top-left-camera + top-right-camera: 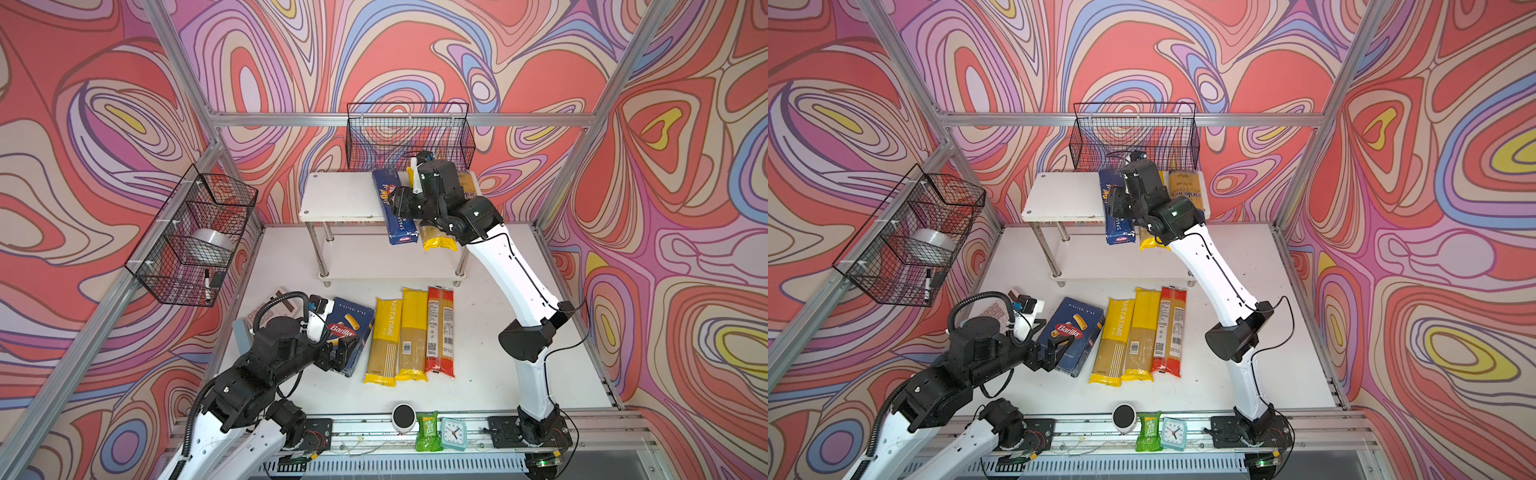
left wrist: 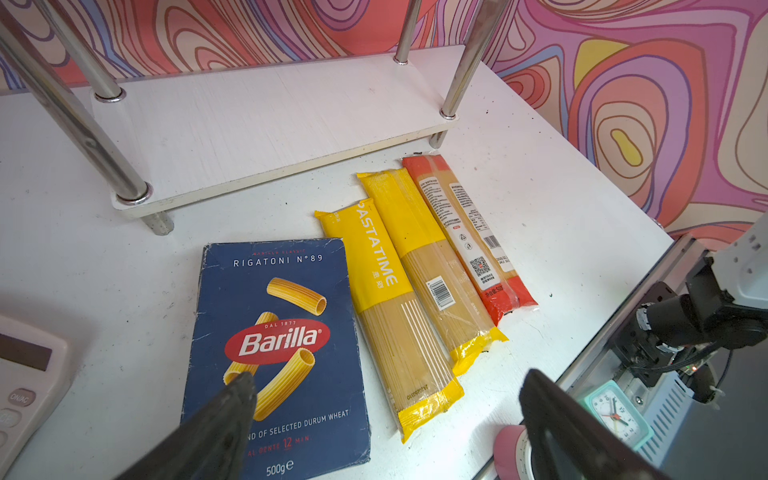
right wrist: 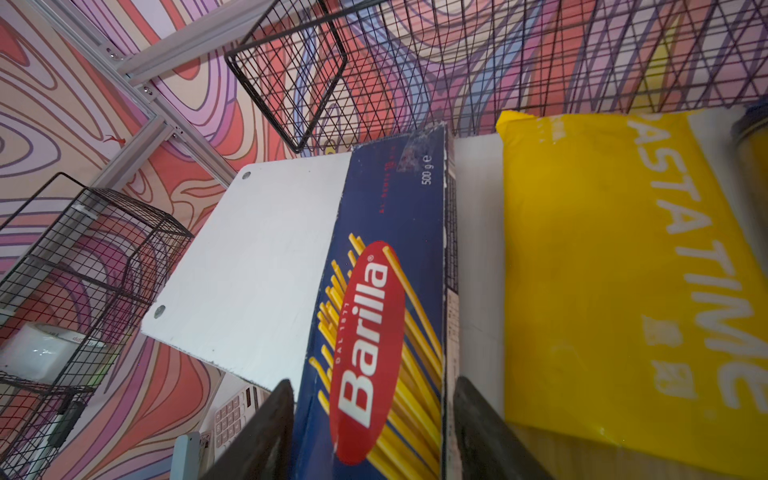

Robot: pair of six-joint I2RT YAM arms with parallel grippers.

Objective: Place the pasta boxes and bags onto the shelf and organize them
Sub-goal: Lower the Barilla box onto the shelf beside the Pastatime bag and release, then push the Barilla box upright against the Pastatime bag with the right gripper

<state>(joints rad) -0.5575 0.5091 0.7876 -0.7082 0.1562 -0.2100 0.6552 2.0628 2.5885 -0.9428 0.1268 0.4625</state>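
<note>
- Left gripper gapes wide over rigatoni box on table.
- Right gripper straddles spaghetti box on shelf top; cannot tell whether it clamps.
- Three bags lie beside rigatoni box.

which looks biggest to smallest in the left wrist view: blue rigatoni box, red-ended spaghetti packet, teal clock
1. dark blue Barilla rigatoni cardboard box
2. red-ended clear plastic spaghetti packet, which lies farther from the camera
3. small teal plastic alarm clock

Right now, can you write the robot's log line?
left gripper: open, at rigatoni box | right gripper: straddling spaghetti box on shelf top, grip unclear | table: three bags unshelved
</note>
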